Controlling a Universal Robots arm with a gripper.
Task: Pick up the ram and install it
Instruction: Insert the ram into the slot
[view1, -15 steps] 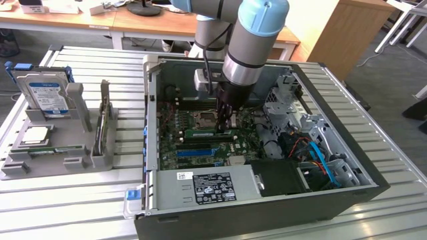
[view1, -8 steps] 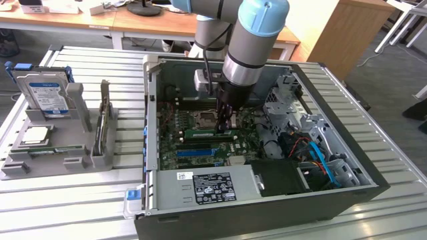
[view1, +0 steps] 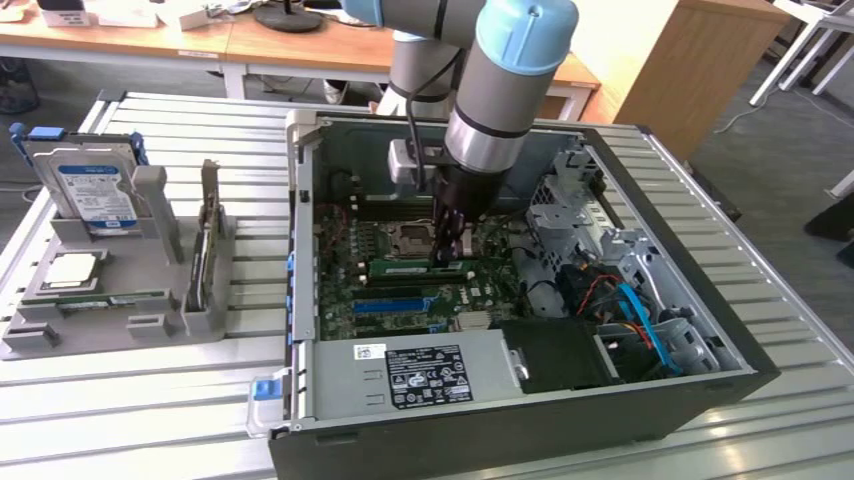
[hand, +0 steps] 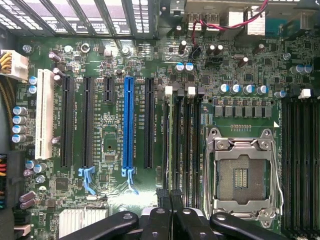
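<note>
While the gripper (view1: 450, 256), fingers (hand: 161, 212) pressed together, hovers over the ram (view1: 400, 268) seemingly standing in its slot (hand: 172, 140), seating it likely needs straight downward pressure.

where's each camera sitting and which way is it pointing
Exterior: off the arm, up high, looking down into the open case; arm and gripper show.
Wrist: on the wrist, facing straight down onto the motherboard; the gripper shows, shut.
Shared: the cpu socket, the blue slot and the gripper.
</note>
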